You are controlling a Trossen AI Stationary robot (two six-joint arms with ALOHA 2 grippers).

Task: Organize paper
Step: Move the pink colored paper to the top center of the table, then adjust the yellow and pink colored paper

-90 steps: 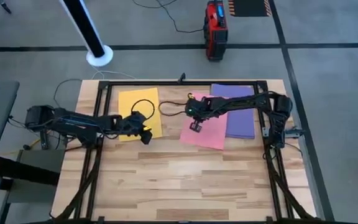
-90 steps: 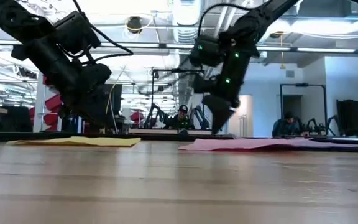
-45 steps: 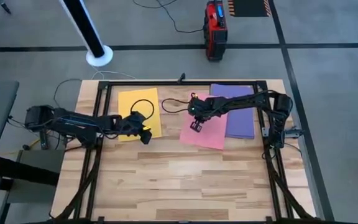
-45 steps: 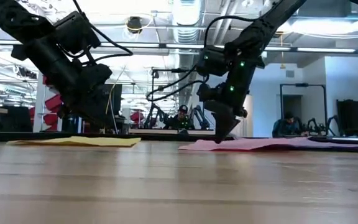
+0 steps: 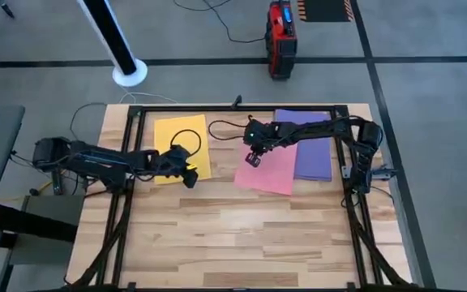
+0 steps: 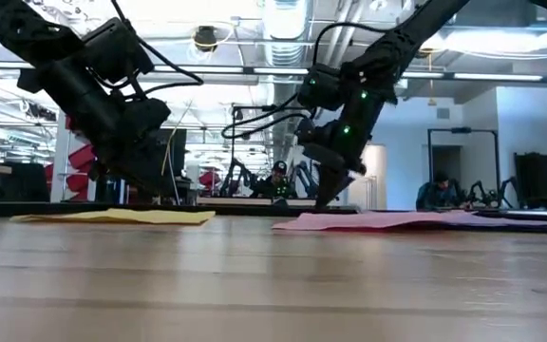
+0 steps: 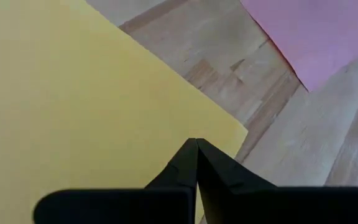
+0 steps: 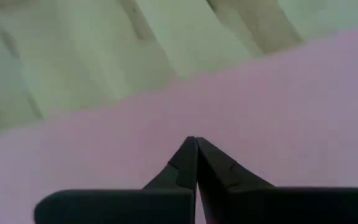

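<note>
Right gripper (image 5: 254, 155): closed on nothing, moved only slightly, still over the left part of the pink sheet (image 5: 272, 169).
Left gripper (image 5: 190, 172): unmoved, closed, empty, at yellow sheet (image 5: 177, 134) left of pink.

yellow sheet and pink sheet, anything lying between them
Only bare wood of the table separates the yellow sheet and the pink sheet in the high view; the left wrist view shows the same.

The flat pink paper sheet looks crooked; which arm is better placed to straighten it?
Probably the right: the right gripper, fingers shut, hangs over the flat pink paper sheet, while the left gripper sits at the yellow paper sheet.
</note>
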